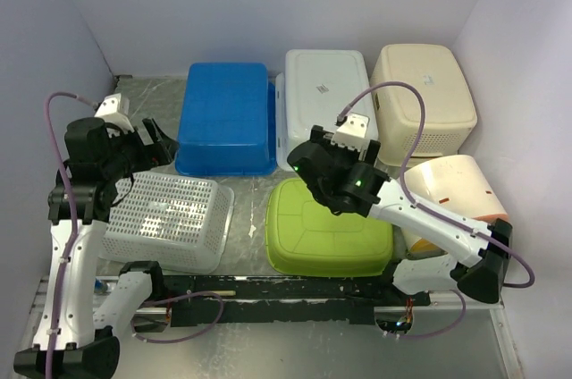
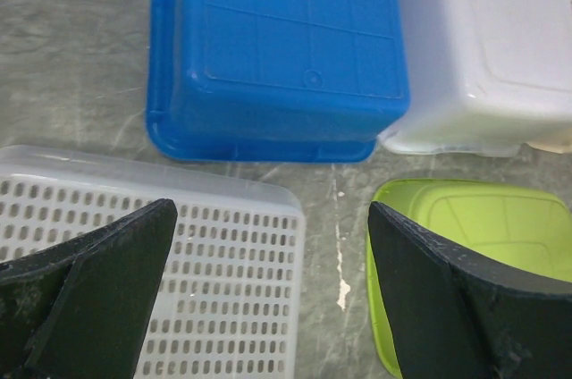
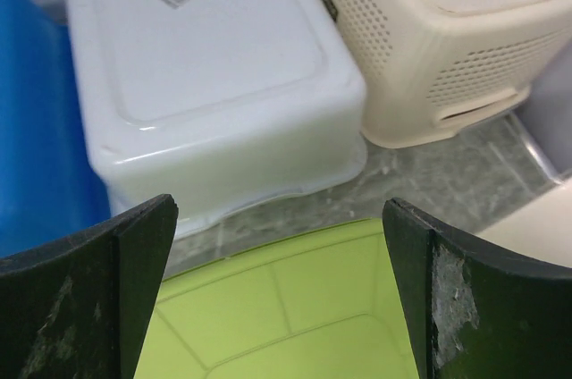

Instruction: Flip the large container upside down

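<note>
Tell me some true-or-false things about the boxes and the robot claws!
1. The blue container lies bottom-up. True.
2. The left gripper is shut on the holey white basket. False: it is open and holds nothing.
3. The green container sits nearer the arms than the white container. True.
4. The right gripper is shut on the green container. False: it is open above it and grips nothing.
5. The white container stands between the blue container and the beige basket. True.
</note>
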